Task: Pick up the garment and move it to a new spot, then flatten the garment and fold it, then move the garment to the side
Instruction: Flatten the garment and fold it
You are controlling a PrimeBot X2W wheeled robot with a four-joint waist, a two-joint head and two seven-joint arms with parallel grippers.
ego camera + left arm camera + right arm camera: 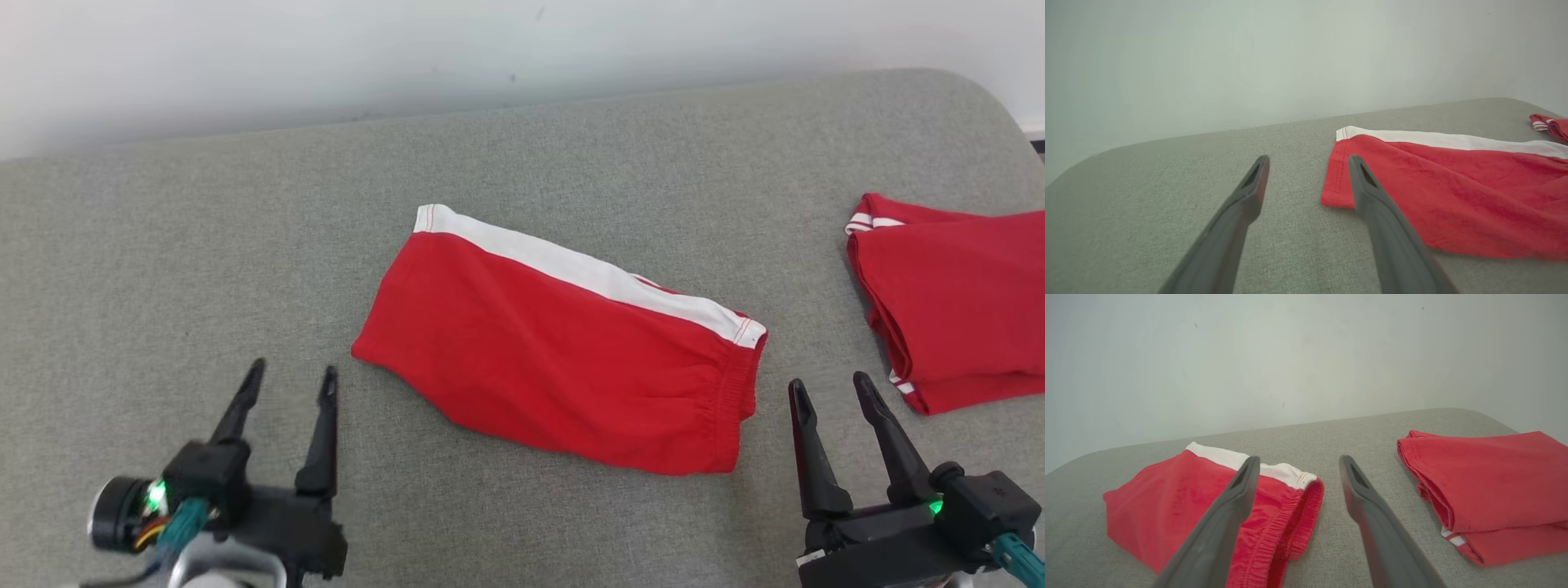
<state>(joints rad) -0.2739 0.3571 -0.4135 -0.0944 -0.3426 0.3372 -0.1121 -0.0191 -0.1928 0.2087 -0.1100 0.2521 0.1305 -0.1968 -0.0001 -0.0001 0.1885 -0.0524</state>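
The garment (555,343) is a pair of red shorts with a white side stripe, lying folded flat in the middle of the grey cushioned surface (163,245). It shows in the left wrist view (1453,192) and the right wrist view (1180,506), elastic waistband toward the right. My left gripper (291,377) stands open near the front, left of the garment's hem, with nothing between its fingers. At the front right my right gripper (829,384) is open too, just right of the waistband and apart from it. Their own views show the left gripper (1308,161) and right gripper (1298,461) empty.
A second red garment (955,302) lies folded in a stack at the right edge of the surface, seen as well in the right wrist view (1490,486). A pale wall (408,49) rises behind the surface's far edge.
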